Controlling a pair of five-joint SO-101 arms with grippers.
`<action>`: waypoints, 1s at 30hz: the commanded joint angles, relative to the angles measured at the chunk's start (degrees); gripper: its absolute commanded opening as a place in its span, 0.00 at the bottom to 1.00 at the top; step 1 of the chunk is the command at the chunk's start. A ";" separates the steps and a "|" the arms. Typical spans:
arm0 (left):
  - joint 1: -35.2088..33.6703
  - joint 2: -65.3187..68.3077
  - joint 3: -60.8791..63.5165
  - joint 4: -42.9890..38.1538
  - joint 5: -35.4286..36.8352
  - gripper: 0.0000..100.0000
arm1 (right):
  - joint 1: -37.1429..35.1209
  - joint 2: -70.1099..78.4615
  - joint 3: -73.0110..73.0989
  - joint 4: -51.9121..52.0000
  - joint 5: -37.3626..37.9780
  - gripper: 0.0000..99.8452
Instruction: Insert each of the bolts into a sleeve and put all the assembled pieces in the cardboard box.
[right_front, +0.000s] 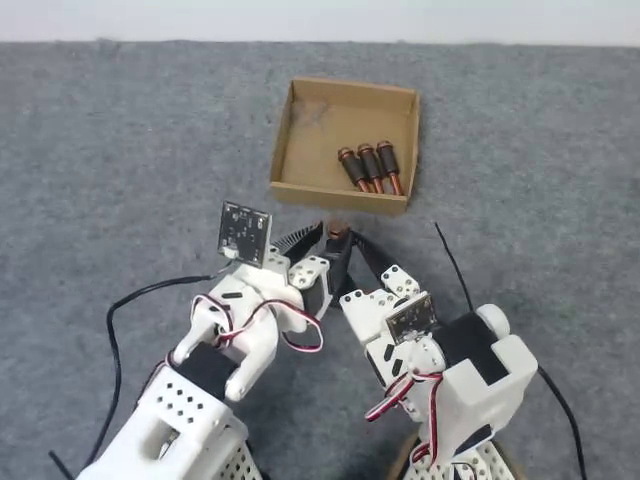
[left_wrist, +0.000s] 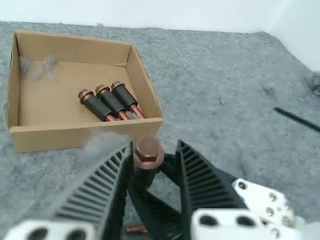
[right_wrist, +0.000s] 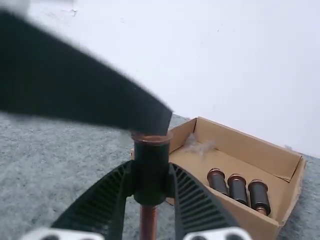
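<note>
Three pcs (right_front: 372, 168) done, side by side in box (right_front: 281, 150), toward its right wall. Fourth mid-assembly just short of box's near wall, above counter (right_front: 120, 150): sleeve (right_wrist: 150, 165) upright, clamped in right hand (right_wrist: 150, 175), copper shank poking out below; bolt (left_wrist: 148, 150) head on top, btwn spread fingers of left hand (left_wrist: 154, 148), released, one finger lying across head. Step in hand, by judgement: seating bolt fully. Press straight down along sleeve axis w/ that finger, keep right grip firm, no sideways shove, else prob. tilt or jam. Check head flush on sleeve rim before backing left hand off. Next, lift over near wall, not into it; w/ low clearance, risk of clipping cardboard edge. Bare floor in box's left half, so aim there, clear of the three. Plenty of open counter either side for swinging wide.
</note>
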 joint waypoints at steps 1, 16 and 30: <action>0.18 -0.79 -10.33 9.58 -0.44 0.13 | 1.10 -0.31 -0.79 -0.57 0.53 0.01; -11.16 -0.88 -23.78 28.04 -7.47 0.13 | 1.10 -0.22 -0.79 -0.57 0.53 0.01; -27.43 -10.81 -27.38 39.30 -15.56 0.13 | 1.10 -0.22 -0.79 -0.48 0.53 0.01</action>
